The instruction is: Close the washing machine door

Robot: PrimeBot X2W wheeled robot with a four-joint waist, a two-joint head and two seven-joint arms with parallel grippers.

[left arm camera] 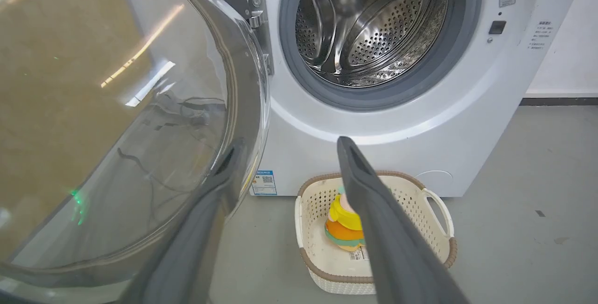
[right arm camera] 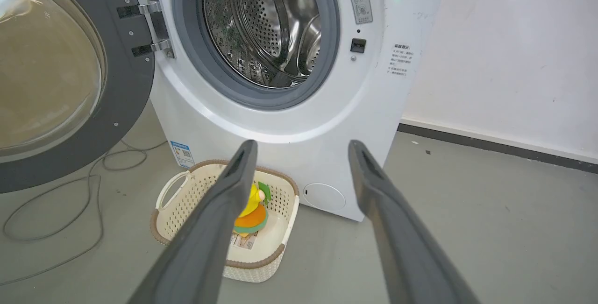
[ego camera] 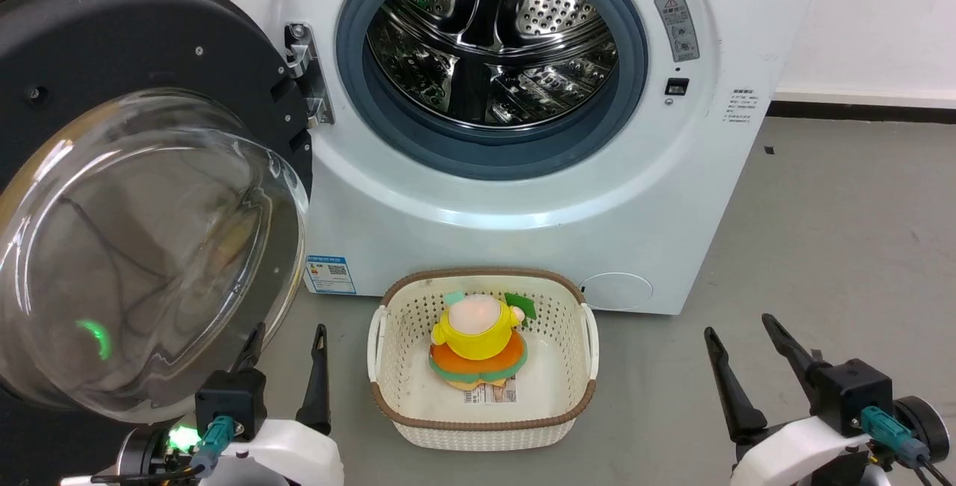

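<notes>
Left gripper (ego camera: 290, 331): fingers spread wide, holding nothing. Directly ahead and to its left, the washing machine door (ego camera: 142, 247) stands swung open, its glass bowl just beside the outer finger. Right gripper (ego camera: 739, 325): wide, empty. Between both grippers, a basket (ego camera: 485, 426) sits before the washing machine (ego camera: 523, 202).

Bare laundry corner, looks like a test room. Big white front-loading washing machine (ego camera: 523, 195) with a steel drum stands beyond the right gripper (right arm camera: 301, 145) fingertips. Plain grey floor (ego camera: 821, 247) lies under them. A blank white wall (right arm camera: 504, 52) with a dark skirting strip (right arm camera: 490, 145) is right of them, and a loose grey cable (right arm camera: 97, 210) is left of them.
</notes>
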